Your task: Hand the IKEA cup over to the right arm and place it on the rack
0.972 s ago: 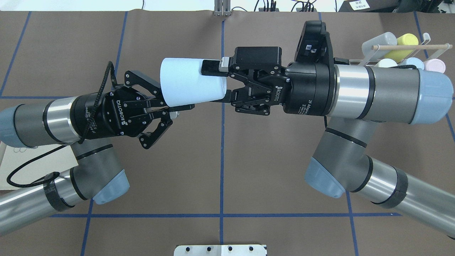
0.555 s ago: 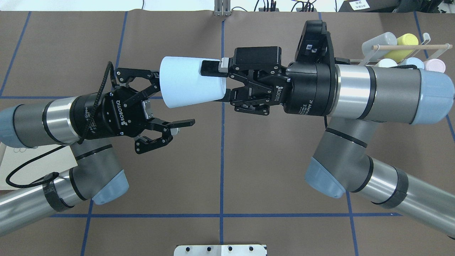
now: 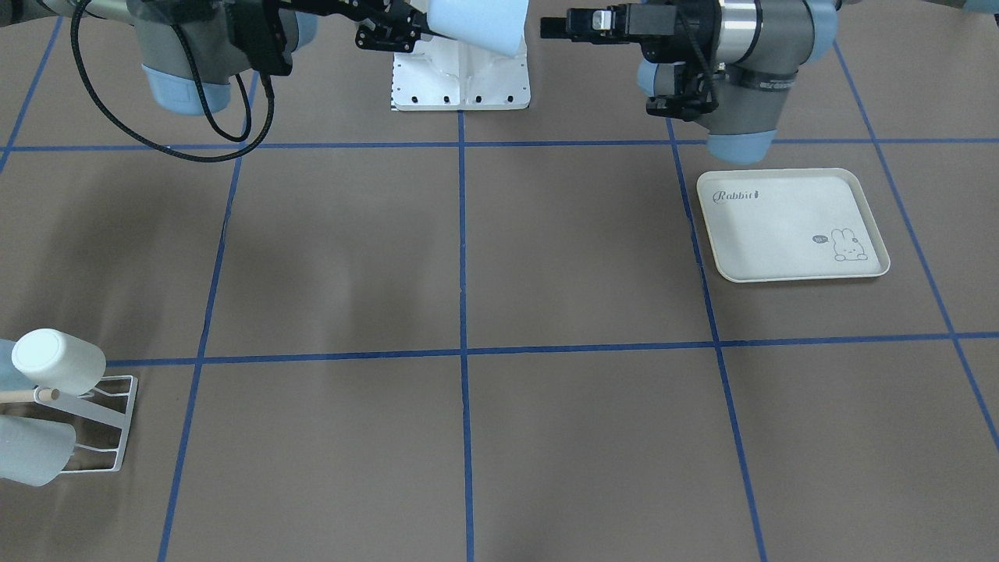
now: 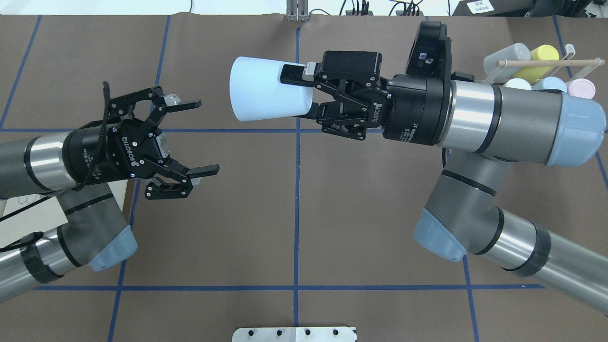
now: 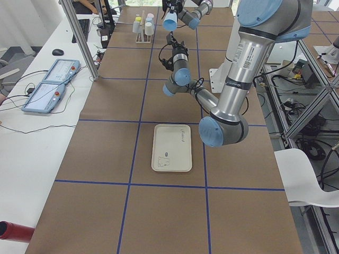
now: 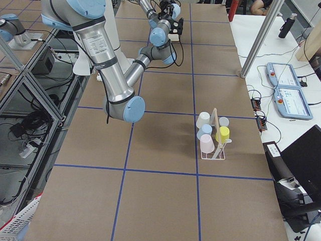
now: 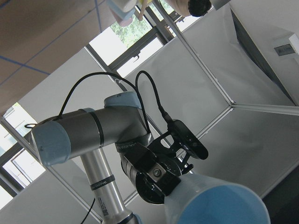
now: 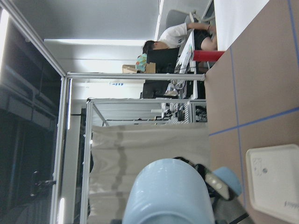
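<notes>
Cup (image 4: pixel 266 88) clamped in right hand (image 4: pixel 300 92); left hand (image 4: pixel 206 135), wide open, has withdrawn.

The cup (image 4: pixel 266 92) is light blue. The tabletop (image 4: pixel 370 213) is brown with blue lines. The tray (image 3: pixel 780 234) is cream with a rabbit drawing.

You have 2 grey tubular arms, the left arm (image 4: pixel 47 161) and the right arm (image 4: pixel 522 123), each with polished silver bands and light-blue joint caps. The black 2-finger left gripper (image 4: pixel 204 135) and right gripper (image 4: pixel 297 95) carry white ROBOTIQ lettering and small silver screws on their linkages. A braided black cable (image 3: pixel 168 151) loops off the right arm, and black straps (image 4: pixel 532 251) wrap the lower tubes.
</notes>
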Robot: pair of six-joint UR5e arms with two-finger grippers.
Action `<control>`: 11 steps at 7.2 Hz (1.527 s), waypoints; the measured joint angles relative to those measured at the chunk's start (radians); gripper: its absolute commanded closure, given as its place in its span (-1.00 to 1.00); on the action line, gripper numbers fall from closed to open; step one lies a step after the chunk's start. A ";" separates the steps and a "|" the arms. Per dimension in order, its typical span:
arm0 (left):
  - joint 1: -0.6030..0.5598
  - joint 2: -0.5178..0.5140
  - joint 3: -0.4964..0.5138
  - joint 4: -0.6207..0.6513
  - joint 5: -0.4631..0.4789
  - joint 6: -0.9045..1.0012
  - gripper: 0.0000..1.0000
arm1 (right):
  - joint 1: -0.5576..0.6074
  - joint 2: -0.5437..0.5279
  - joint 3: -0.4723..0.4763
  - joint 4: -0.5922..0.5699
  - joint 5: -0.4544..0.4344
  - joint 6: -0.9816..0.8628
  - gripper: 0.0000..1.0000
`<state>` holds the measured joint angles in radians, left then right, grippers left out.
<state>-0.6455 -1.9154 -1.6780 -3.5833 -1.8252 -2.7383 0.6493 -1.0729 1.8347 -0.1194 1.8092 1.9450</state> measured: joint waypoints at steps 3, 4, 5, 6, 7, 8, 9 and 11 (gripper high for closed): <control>-0.150 0.055 0.030 0.181 -0.122 0.318 -1.00 | 0.128 -0.084 -0.008 -0.309 -0.034 -0.342 0.42; -0.182 0.068 0.038 0.272 -0.167 0.480 -1.00 | 0.183 -0.087 -0.008 -0.447 -0.028 -0.455 0.46; -0.204 0.095 0.052 0.343 -0.190 0.650 -1.00 | 0.253 -0.088 -0.009 -0.576 -0.001 -0.550 0.45; -0.235 0.122 0.069 0.409 -0.207 0.809 -1.00 | 0.348 -0.088 -0.022 -0.700 0.062 -0.671 0.45; -0.278 0.139 0.080 0.474 -0.218 0.922 -1.00 | 0.451 -0.087 -0.060 -0.793 0.149 -0.819 0.46; -0.332 0.157 0.084 0.561 -0.222 1.031 -1.00 | 0.542 -0.084 -0.129 -0.840 0.233 -0.941 0.46; -0.379 0.170 0.083 0.658 -0.224 1.146 -1.00 | 0.617 -0.077 -0.217 -0.857 0.296 -1.046 0.45; -0.481 0.179 0.064 0.910 -0.238 1.457 -1.00 | 0.749 -0.045 -0.406 -0.872 0.411 -1.258 0.47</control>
<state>-1.1265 -1.7362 -1.6138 -2.6732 -2.0627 -1.2818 1.3982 -1.1183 1.4285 -0.9919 2.2206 0.6873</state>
